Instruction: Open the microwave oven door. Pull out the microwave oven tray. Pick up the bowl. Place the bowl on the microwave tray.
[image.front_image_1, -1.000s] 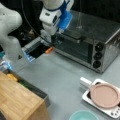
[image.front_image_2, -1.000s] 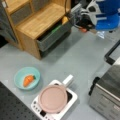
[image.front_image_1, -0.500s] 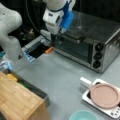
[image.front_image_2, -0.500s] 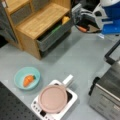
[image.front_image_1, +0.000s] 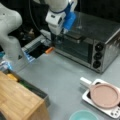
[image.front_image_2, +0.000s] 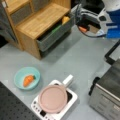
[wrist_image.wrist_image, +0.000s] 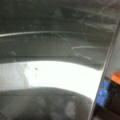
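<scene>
since a second ago my arm has dropped a little closer to the boxy silver-grey metal microwave oven (image.front_image_1: 86, 47), and nothing else has shifted. my gripper (image.front_image_1: 55, 37) now hangs at the oven's upper front edge, at the end farthest from its three black knobs, right by the top of the dark glass microwave oven door (image.front_image_1: 72, 48). whether my fingers are apart or closed i cannot tell; the wrist view shows mostly brushed metal and glass close up.

the door looks shut against the oven, so the tray inside is hidden. the small mint-green bowl (image.front_image_2: 27, 78), holding an orange carrot-like piece (image.front_image_2: 28, 80), sits well away from the oven, beyond the white rectangular base with the flat pink round plate (image.front_image_2: 53, 98).

to do this well, i judge i should seat squarely on the door's bar handle and pull along the hinge's arc, not straight out, so the oven does not slide.
</scene>
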